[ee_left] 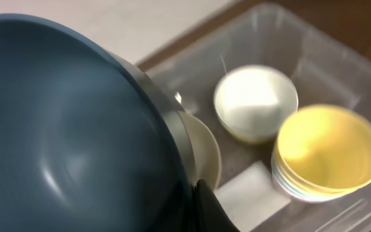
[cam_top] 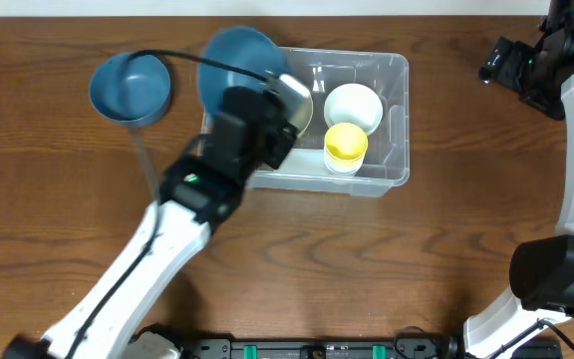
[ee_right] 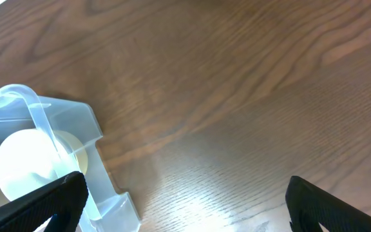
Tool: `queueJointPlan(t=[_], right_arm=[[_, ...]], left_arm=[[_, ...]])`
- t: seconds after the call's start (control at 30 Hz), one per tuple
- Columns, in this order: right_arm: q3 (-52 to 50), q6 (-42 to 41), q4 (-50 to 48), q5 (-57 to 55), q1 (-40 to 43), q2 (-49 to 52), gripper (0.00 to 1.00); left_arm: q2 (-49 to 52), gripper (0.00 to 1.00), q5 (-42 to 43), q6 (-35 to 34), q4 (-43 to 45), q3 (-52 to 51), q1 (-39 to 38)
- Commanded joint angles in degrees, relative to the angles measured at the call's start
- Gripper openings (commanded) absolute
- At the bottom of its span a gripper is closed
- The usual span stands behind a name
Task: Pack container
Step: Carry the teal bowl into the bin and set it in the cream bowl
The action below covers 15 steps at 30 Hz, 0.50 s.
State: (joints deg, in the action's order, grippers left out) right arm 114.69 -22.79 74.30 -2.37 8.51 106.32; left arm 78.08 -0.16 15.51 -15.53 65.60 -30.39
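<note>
Left tool [cam_top: 267,88] clamps the blue bowl [cam_top: 235,62]; lower it level into the container's [cam_top: 395,72] nine-o'clock end; right tool [ee_right: 185,206] gapes.

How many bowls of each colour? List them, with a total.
Blue: 2, loose blue bowl, held blue bowl
White: 1, white bowl
Yellow: 1, yellow bowl
Cream: 1, cream bowl
Total: 5 seen; any nested under yellow uncounted.

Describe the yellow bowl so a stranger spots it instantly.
Start at the clear container on the wooden table. In its right half sit two small bowls. The yellow bowl is the one nearer the robot's base; the white bowl sits behind it.
</note>
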Motion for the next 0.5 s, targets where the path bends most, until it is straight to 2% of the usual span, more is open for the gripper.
queueJointPlan(t=[0.0, 0.2, 0.47], right_arm=[[0.7, 0.1, 0.0, -0.4, 0.1, -0.9, 0.99], [0.7, 0.1, 0.0, -0.4, 0.1, -0.9, 0.99], [0.7, 0.1, 0.0, -0.4, 0.1, -0.9, 0.99]], left_arm=[[4.3, 0.06, -4.2, 5.4, 0.7, 1.1, -1.9], [11.6, 0.06, -4.2, 5.7, 2.8, 1.1, -2.2], [16.0, 0.06, -4.2, 5.7, 6.2, 1.1, -2.2]])
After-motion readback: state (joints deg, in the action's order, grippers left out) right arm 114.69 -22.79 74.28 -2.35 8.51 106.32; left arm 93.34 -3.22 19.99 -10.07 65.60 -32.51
